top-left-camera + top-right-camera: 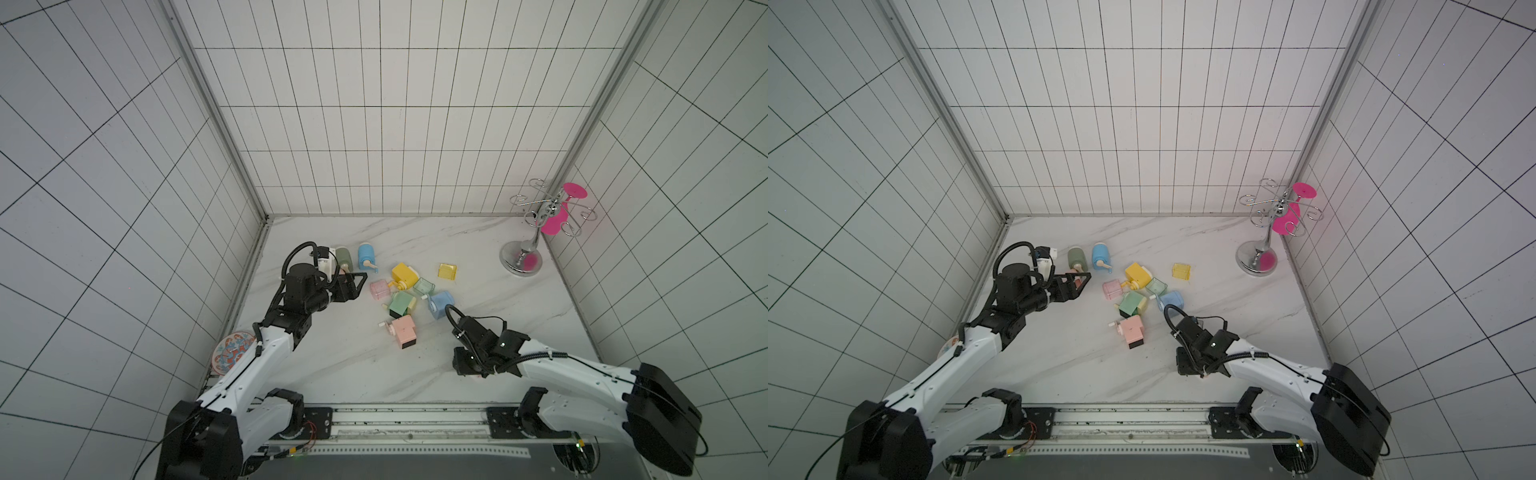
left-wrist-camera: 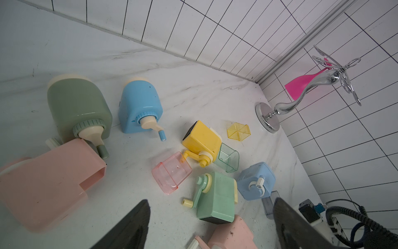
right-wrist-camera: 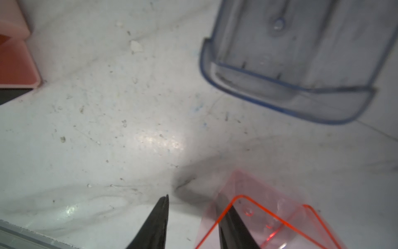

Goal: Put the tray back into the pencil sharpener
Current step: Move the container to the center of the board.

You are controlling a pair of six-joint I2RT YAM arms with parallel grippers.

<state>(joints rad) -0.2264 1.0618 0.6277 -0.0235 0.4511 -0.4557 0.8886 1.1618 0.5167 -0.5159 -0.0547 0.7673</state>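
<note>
A clear red tray (image 3: pixel 269 222) lies on the marble table under my right gripper (image 3: pixel 193 197). The jaws stand apart: one finger (image 3: pixel 159 222) is clear of the tray, and the other shows through the tray's wall. In both top views that gripper (image 1: pixel 473 372) points down near the table's front right. A pink pencil sharpener (image 2: pixel 49 183) with an empty slot sits close beside my left gripper (image 2: pixel 212 200), outside its fingers. The left gripper (image 1: pixel 360 282) hovers open at the left, with nothing between its fingers.
Several more sharpeners and loose trays are scattered mid-table: a second pink sharpener (image 1: pixel 403 330), a green one (image 1: pixel 401 303), a yellow one (image 1: pixel 404 274), a pink tray (image 1: pixel 379 289) and a blue-grey tray (image 3: pixel 290 64). A chrome rack (image 1: pixel 521 257) stands back right, a patterned plate (image 1: pixel 232 351) at the left edge.
</note>
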